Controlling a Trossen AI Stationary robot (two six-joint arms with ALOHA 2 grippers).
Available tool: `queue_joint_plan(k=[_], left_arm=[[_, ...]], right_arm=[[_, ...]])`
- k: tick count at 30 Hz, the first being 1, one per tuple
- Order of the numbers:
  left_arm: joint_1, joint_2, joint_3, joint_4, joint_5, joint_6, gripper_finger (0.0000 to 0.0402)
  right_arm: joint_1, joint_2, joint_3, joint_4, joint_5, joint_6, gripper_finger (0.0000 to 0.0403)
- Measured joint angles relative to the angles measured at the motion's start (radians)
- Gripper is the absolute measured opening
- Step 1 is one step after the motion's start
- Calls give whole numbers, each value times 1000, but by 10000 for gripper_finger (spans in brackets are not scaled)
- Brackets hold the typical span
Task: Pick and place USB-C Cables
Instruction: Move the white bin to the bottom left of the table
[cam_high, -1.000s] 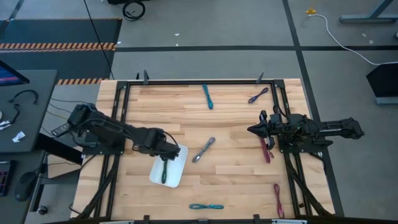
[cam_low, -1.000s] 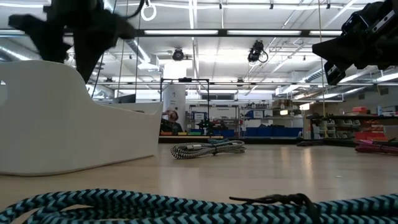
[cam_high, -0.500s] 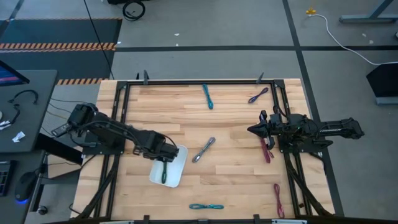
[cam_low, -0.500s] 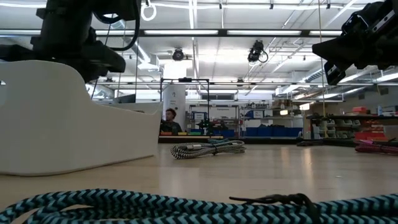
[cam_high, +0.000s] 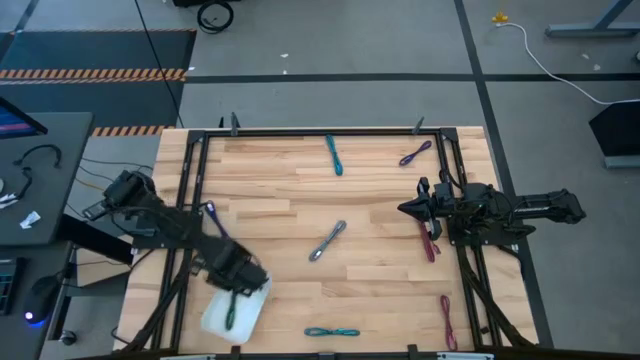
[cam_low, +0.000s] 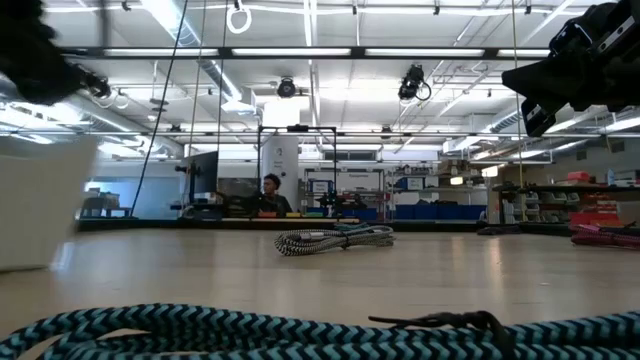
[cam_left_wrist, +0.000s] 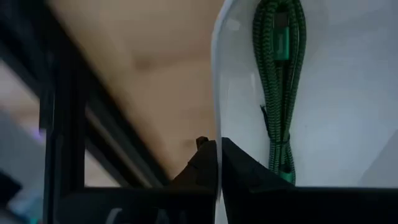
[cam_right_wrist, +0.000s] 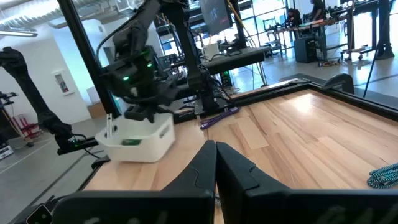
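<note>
**Tray Held by Its Rim**

While the pale butcher-block wooden table (cam_high: 380, 270) carries loose bundles, the left gripper (cam_high: 238, 277), at seven o'clock, pinches the white plastic tray's (cam_high: 215, 318) rim; move it level so the green braided USB-C cable (cam_high: 232, 308) stays inside. Right gripper (cam_high: 408, 209), three o'clock, closed, empty.

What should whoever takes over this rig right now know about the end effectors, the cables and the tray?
Left end effector: shut on the rim of the white tray, at the table's near left corner.
Right end effector: shut, holding nothing, hovering over the table's right side.
Done: one green cable lies in the tray.
Left on the table: far teal cable, far purple cable, grey cable, magenta cable by the right arm, near magenta cable, near teal cable, purple cable by the left arm.
</note>
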Motion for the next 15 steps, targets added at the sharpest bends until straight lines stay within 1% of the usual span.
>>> queue_joint_plan(k=[8, 11, 15], left_arm=[[-237, -74, 0, 10, 9, -414, 5], [-302, -86, 0, 13, 10, -497, 5], [-363, -85, 0, 16, 8, -549, 5]], right_arm=[[0, 0, 0, 0, 0, 0, 11], [0, 0, 0, 0, 0, 0, 11], [0, 0, 0, 0, 0, 0, 11]])
